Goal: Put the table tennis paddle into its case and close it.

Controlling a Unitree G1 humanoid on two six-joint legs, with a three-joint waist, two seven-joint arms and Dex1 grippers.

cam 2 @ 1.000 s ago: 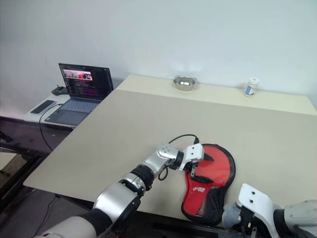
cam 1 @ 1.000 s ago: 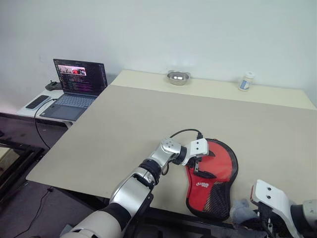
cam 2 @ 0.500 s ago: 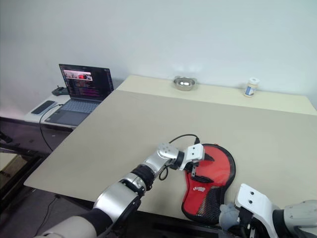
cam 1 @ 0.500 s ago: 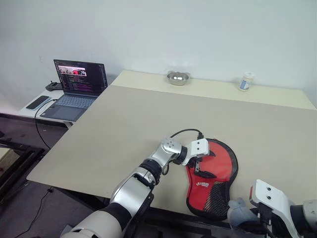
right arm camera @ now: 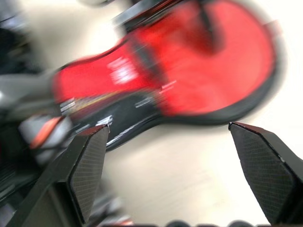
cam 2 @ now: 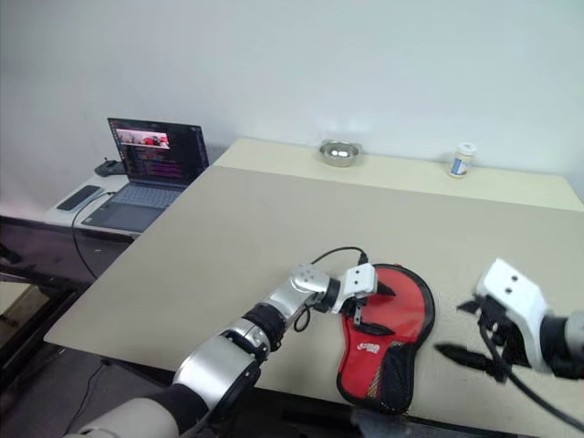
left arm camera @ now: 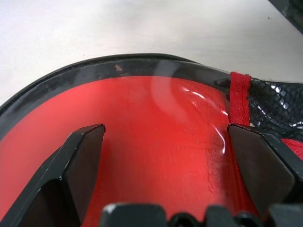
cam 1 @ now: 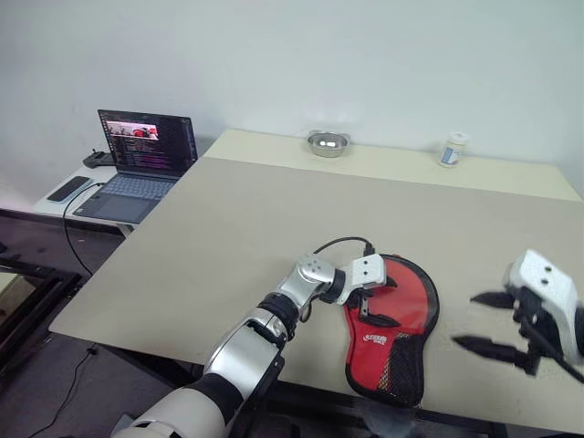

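My left hand, fingers spread, rests over the soft red paddle-shaped case at the beige table's near edge. My right hand, released and empty, hovers beside the case. I judge closing comes next: locate the zip.

red case, black mesh, beige table

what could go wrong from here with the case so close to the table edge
The case has its narrow end at the table edge; a nudge could slide it off. The open left gripper sits on it without clamping. The open right gripper hovers beside it and could bump it.
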